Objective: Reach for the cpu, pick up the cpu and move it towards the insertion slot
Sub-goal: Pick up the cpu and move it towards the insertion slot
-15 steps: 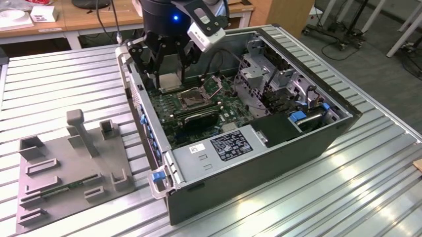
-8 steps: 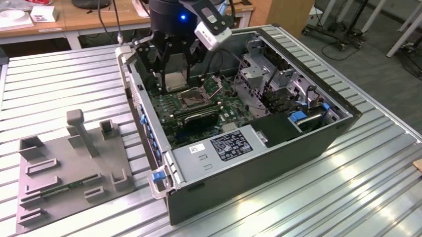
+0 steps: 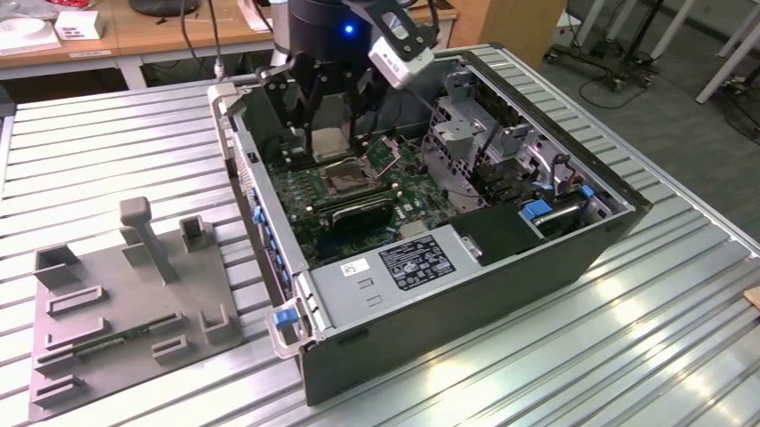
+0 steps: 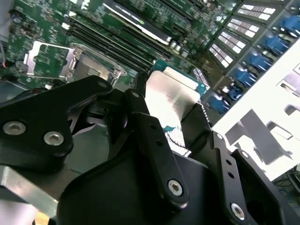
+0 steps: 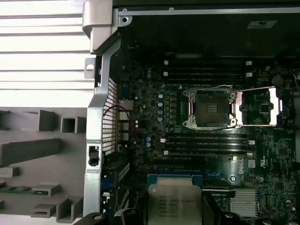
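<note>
The cpu [image 3: 327, 142] is a small silvery square held between my gripper's [image 3: 327, 149] black fingers, above the green motherboard inside the open computer case. The gripper is shut on it. In the first wrist view the cpu [image 5: 174, 206] shows its metal face, and the insertion slot [image 5: 209, 108] lies apart from it, dark-centred in a silvery frame with its cover plate swung open. In the second wrist view the cpu [image 4: 171, 98] sits between two fingers [image 4: 145, 126], and the insertion slot [image 4: 89, 69] lies beyond it. In the exterior view the insertion slot [image 3: 345, 179] lies just below the gripper.
The case [image 3: 475, 294] lies on its side on a slatted metal table, with a power supply [image 3: 410, 262] and drive cages [image 3: 522, 169] inside. Long black memory slots [image 5: 206, 143] flank the socket. A grey fixture plate [image 3: 119, 302] lies at the exterior view's left.
</note>
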